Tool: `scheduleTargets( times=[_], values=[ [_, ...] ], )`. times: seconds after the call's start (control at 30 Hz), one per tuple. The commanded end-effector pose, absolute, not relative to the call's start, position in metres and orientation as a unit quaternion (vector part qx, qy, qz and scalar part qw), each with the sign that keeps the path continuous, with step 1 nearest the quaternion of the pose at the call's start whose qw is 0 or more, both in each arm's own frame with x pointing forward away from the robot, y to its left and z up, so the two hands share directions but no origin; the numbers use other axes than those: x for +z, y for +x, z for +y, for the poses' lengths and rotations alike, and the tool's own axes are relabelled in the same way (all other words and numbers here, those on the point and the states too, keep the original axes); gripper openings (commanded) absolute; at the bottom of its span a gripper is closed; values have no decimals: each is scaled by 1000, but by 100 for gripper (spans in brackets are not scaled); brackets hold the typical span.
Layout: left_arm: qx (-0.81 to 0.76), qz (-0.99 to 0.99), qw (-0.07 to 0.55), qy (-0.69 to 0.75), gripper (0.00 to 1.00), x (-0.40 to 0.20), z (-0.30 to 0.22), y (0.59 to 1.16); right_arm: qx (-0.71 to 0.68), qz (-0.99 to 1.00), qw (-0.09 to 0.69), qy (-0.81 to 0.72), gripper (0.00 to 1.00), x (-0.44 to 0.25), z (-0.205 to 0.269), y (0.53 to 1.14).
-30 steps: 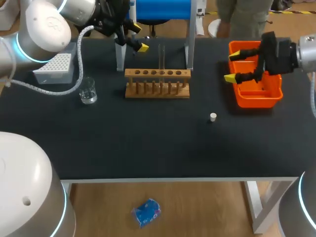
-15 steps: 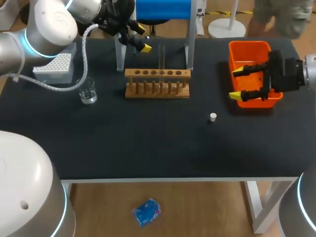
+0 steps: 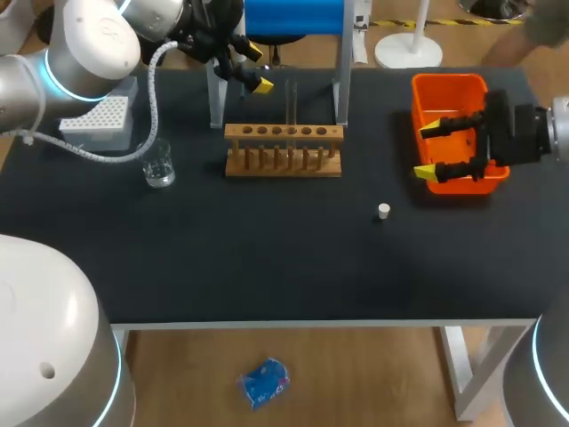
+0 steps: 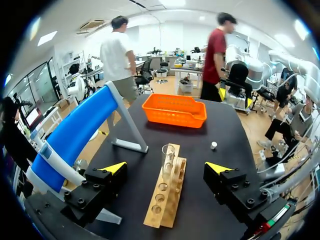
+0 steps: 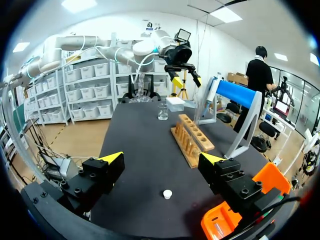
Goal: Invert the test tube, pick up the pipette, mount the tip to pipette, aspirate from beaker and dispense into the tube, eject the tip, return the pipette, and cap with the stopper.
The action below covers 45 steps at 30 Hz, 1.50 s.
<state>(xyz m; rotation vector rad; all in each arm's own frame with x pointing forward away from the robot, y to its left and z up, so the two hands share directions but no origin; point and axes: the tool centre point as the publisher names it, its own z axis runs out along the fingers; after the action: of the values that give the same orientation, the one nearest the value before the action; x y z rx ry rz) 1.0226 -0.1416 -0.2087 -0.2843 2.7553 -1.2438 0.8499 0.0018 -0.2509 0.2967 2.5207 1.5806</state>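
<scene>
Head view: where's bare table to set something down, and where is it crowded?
Bare: the near strip in front of the wooden rack, holding only the stopper, and the gap between rack and orange bin. Crowded: far-left corner, with beaker, tip box and left gripper.

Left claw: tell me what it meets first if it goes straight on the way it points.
Left claw: most likely the upright test tube in the wooden rack, dead ahead between its fingers; depth is unclear.
</scene>
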Motion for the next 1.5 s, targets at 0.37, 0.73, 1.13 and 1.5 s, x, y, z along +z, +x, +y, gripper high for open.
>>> scheduleTargets(
  times=[0.37, 0.73, 1.13, 1.5],
  values=[
    [-410, 906, 53, -93, 100, -209, -141, 1023, 487, 855, 93, 155, 100, -289, 2, 837],
    [-410, 906, 53, -93, 100, -209, -141, 1023, 470, 852, 106, 207, 100, -341, -4, 831],
    [-410, 906, 53, -93, 100, -209, -141, 1023, 466, 853, 109, 207, 100, -360, -1, 833],
    [-410, 906, 53, -93, 100, -209, -141, 1023, 466, 853, 109, 208, 100, -363, -1, 834]
  ],
)
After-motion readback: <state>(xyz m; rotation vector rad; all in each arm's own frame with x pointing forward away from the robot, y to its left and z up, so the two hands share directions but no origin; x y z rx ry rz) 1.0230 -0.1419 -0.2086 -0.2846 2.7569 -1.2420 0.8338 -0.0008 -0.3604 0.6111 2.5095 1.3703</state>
